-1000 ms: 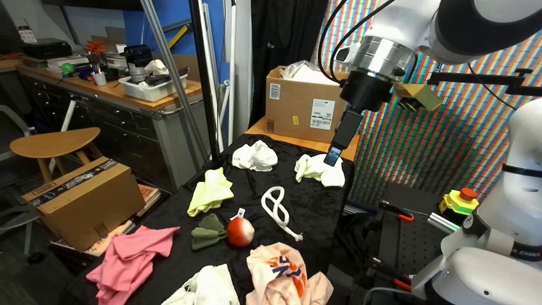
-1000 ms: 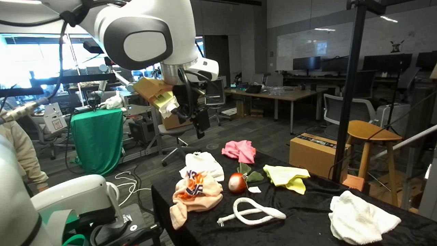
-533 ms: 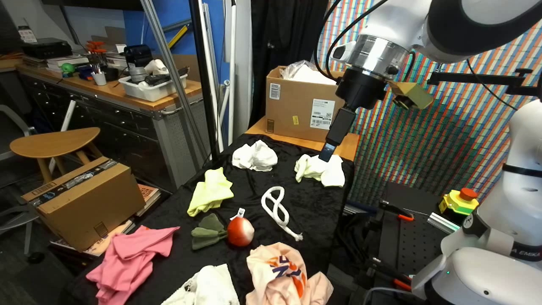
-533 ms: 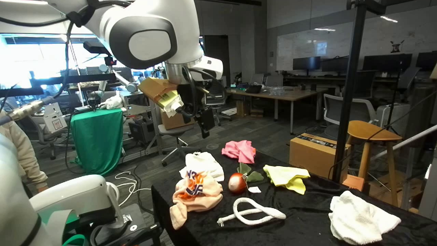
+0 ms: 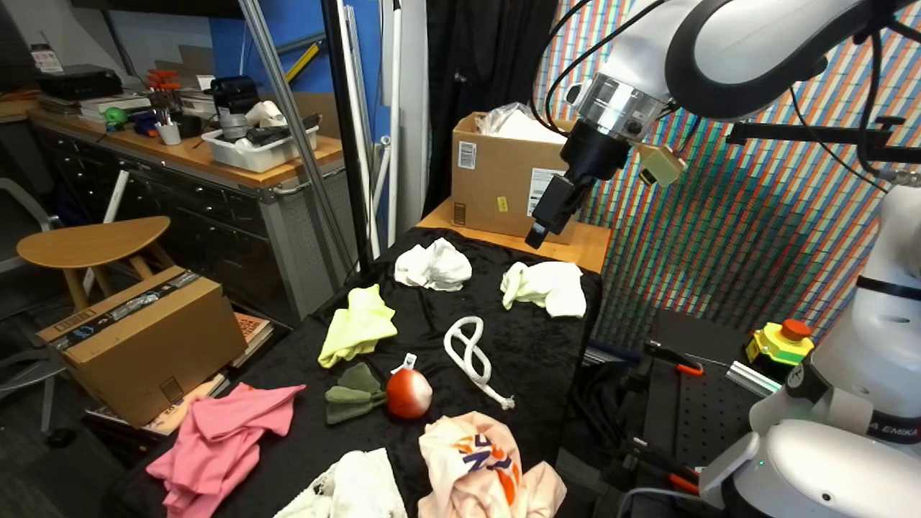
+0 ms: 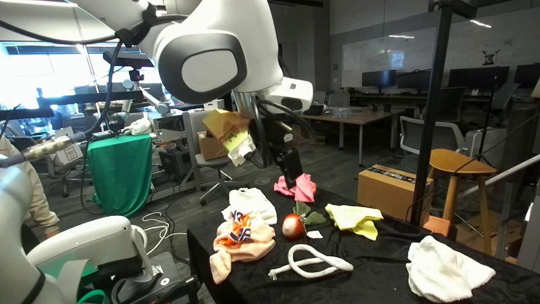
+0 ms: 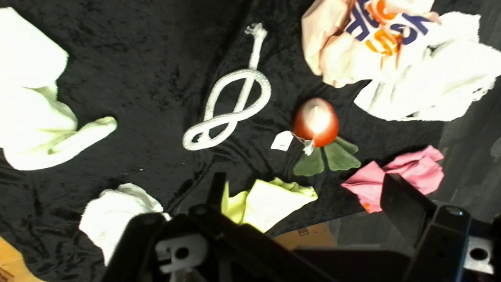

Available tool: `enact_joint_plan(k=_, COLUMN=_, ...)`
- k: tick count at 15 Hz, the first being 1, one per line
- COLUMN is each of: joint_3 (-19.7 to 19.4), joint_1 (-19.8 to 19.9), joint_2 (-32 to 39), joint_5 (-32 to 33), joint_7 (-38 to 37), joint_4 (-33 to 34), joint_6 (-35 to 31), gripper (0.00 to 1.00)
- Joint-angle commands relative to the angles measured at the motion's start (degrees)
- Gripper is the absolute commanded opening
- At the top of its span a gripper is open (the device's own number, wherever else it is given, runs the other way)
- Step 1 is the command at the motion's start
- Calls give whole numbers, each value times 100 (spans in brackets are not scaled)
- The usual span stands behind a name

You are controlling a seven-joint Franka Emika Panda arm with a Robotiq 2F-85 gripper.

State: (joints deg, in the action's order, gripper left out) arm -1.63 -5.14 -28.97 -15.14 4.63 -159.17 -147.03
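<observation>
My gripper (image 7: 305,178) hangs in the air above the black-covered table, its jaws wide apart with nothing held. In the wrist view a yellow cloth (image 7: 270,203) shows between the fingers, well below them. The right finger partly covers a pink cloth (image 7: 419,168). Above these in that view lie a red and white plush vegetable (image 7: 317,117) with green leaves and a paper tag, and a looped white rope (image 7: 255,55). A peach cloth (image 6: 249,245) with printed letters overlaps a white one. Two more crumpled cloths, one white (image 5: 432,266) and one pale yellow-white (image 5: 554,284), lie at the table's far end.
A large cardboard box (image 5: 496,180) stands on wood behind the black cover. A black upright pole (image 6: 431,105) rises at the table's side, near a floor box (image 6: 386,190) and a wooden stool (image 6: 460,162). A red stop button (image 5: 796,330) sits by the robot base.
The arm has moved a short way: the gripper no longer covers the pale cloth in an exterior view and overlaps the pink cloth in an exterior view. The things on the table have stayed put.
</observation>
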Motion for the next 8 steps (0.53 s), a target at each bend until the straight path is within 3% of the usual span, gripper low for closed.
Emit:
enact_joint_plan(k=1, joint_3=-296, joint_1=329, joint_2=594, joint_5=147, joint_7=25, joint_4=31, joint_6=-643, gripper=100)
enact_joint_plan(k=8, joint_3=-1228, joint_1=269, joint_2=2199, joint_5=-551, joint_7=884, joint_4=478, joint_6=-1271, gripper=100)
